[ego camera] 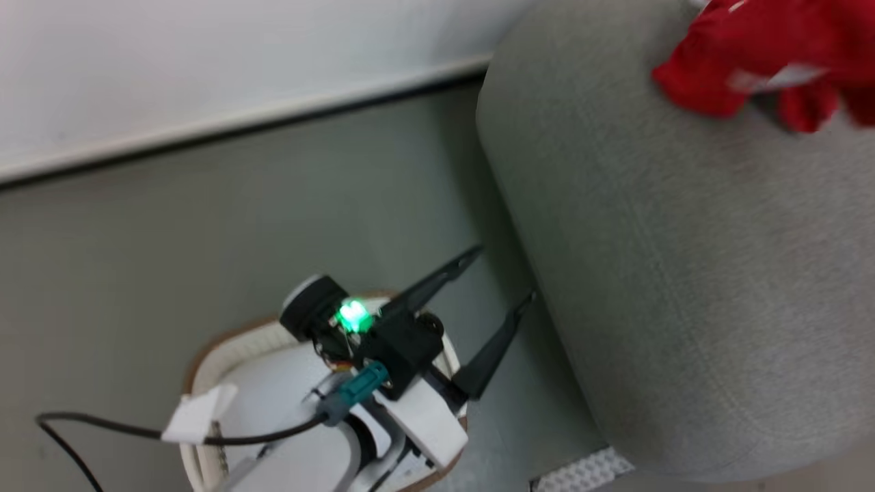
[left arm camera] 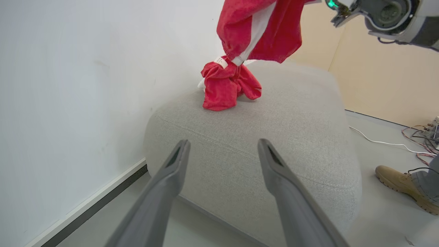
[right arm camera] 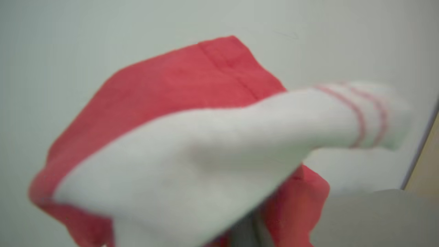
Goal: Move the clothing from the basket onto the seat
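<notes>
Head view: white wall (ego camera: 205, 61) with skirting above a grey floor (ego camera: 171, 232).

Seat (ego camera: 683, 260): light grey, coarse weave, rounded edges. It takes up the right half of the frame.

Basket (ego camera: 205, 355): cream with a brown rim. It stands on the floor at lower left, near the seat but apart from it. The left arm's wrist hangs above it.

Clothing (ego camera: 765, 55): red fabric, blurred, at the seat's far corner. The left wrist view shows two pieces.
- Crumpled red garment (left arm camera: 224, 87) lies on the far end of the seat top, by the wall, with a white label showing.
- Hanging red garment (left arm camera: 260, 31), with a white stripe, dangles directly above it. Cannot tell whether the hem touches the lower piece.

In the right wrist view the hanging piece is close to the lens and out of focus. It shows red cloth, a white panel and a white cuff with two red stripes.

Right claw (right arm camera: 247, 235): fingers mostly buried under the fabric, pressed together, pinching the hanging red garment.

Left claw (ego camera: 504, 277): fingers spread wide with nothing between them. It is over the floor between basket and seat, tips just beside the seat's side.

Tan boot (left arm camera: 404, 187) of a person stands on the floor beyond the seat. A white cable (left arm camera: 377, 140) runs across the floor near it.
</notes>
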Motion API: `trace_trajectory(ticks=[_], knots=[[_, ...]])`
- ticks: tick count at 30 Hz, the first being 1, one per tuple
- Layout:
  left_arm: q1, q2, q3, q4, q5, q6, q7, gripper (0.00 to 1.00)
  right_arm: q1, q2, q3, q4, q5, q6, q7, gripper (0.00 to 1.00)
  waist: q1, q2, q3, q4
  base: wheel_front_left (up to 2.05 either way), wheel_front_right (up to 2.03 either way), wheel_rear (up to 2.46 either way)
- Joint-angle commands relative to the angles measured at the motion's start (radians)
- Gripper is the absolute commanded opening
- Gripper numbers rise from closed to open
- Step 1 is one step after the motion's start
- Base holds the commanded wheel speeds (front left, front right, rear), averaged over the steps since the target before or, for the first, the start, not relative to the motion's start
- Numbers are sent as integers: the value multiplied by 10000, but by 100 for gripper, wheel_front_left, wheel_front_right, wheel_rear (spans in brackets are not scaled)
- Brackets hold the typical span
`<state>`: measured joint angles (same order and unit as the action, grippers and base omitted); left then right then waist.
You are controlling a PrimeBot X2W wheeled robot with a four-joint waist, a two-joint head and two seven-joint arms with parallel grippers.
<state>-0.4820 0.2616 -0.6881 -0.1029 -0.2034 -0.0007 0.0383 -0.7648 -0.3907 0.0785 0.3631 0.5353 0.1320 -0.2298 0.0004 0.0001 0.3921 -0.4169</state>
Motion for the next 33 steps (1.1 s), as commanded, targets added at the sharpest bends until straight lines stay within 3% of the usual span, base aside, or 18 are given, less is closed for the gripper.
trace_trajectory(ticks=[1, 5, 14, 18, 22, 23, 24, 25, 33], knots=[[-258, 144, 89, -92, 125, -30, 25, 100, -490, 17, -497, 347, -145, -25, 9, 0, -4, -1, 1417, 463, 0, 0, 0], [-775, 355, 104, -338, 550, -66, 46, 100, -1863, -336, -2195, 1841, -859, -25, 77, 0, -4, -1, 2301, 1148, 0, 0, 0], [-923, 427, -25, -650, 1011, 162, -485, 100, -3825, -999, -4849, 5334, -3060, -24, -164, 0, -4, -1, 3457, 2559, 0, 0, 0], [-743, 440, -42, -662, 1042, 289, -707, 100, -3880, -1011, -6137, 6587, -4156, -24, -280, 0, -4, -1, 3655, 3005, 0, 0, 0], [-628, 578, 87, -647, 958, 414, -853, 100, -3809, -619, -6957, 7257, -5217, -24, -327, 0, -4, -1, 3686, 3070, 0, 0, 0], [-597, 623, 126, -629, 915, 429, -887, 100, -3837, -479, -7027, 7264, -5461, -24, -328, 20, -4, -1, 3651, 3021, 0, 0, 0], [-574, 658, 174, -609, 877, 445, -888, 100, -3871, -413, -7041, 7192, -5649, -24, -324, 80, -4, -1, 3613, 2972, 0, 0, 0], [-568, 694, 231, -590, 834, 472, -919, 100, -3868, -319, -7017, 7109, -5835, -24, -327, 100, -4, -1, 3558, 2900, 0, 0, 0], [-165, 1029, 733, -2, 348, 666, -1546, 100, -2398, 436, -6108, 5848, -6050, -24, -342, 100, -4, -1, 2218, 2371, 0, 0, 0]])
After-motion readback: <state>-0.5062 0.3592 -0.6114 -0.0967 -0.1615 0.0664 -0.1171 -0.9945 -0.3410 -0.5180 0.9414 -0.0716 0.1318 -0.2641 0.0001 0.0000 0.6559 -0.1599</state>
